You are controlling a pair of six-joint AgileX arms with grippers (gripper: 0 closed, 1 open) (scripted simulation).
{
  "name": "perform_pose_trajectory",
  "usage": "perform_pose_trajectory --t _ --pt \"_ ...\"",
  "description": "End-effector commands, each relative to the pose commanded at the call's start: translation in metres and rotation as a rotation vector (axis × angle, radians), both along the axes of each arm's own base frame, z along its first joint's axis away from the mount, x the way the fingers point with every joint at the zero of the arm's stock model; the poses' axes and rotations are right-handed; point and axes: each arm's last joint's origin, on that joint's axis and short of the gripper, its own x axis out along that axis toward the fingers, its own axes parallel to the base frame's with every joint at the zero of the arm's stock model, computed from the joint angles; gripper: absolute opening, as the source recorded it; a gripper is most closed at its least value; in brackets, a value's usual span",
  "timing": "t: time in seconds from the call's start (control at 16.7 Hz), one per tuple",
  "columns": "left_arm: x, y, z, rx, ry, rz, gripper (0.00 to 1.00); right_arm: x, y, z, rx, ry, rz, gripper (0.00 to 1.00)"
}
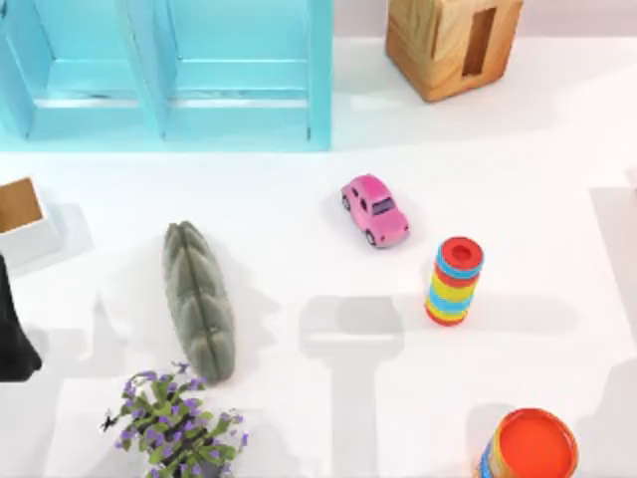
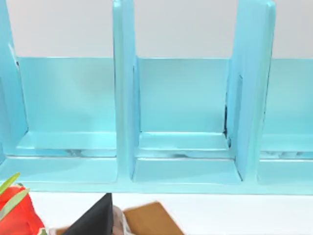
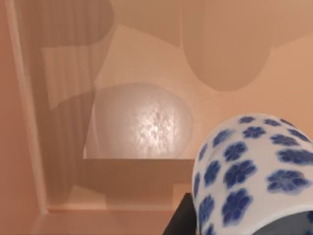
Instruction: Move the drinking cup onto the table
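Finds the cup point(image 3: 254, 171) close by the right end effector point(image 3: 182, 218), among tan walls; cannot tell whether gripped. Keeps left end effector point(image 2: 95, 220) near bench's point(image 1: 299, 329) left edge, facing the shelf point(image 2: 183, 122); grip equally unclear.

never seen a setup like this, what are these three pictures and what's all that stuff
A two-armed AgileX robot at a white table, in simulation. One picture looks down from above; the other two come from cameras on each wrist. On the table: a turquoise shelf unit, a wooden box, a pink toy car, a rainbow ring stack, an orange-topped striped can, a grey-green ridged cushion and a purple-flowered plant. The right wrist camera sees a white cup with blue flowers up close.
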Motion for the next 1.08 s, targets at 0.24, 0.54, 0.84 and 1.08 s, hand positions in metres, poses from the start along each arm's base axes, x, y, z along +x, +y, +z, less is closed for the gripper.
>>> perform_pose_trajectory --t 0.24,0.54,0.84,1.08 --pt "0.0 0.0 0.0 0.0 0.0 0.0 1.0 -0.006 0.042 0.04 0.001 0.005 -0.006 0.0" --pt "0.0 0.0 0.0 0.0 0.0 0.0 1.0 -0.011 0.055 0.053 -0.003 -0.003 -0.007 0.0" --pt "0.0 0.0 0.0 0.0 0.0 0.0 1.0 0.002 0.064 0.054 -0.001 0.002 -0.02 0.0" --pt "0.0 0.0 0.0 0.0 0.0 0.0 1.0 0.037 0.107 0.061 -0.006 0.0 -0.024 0.0"
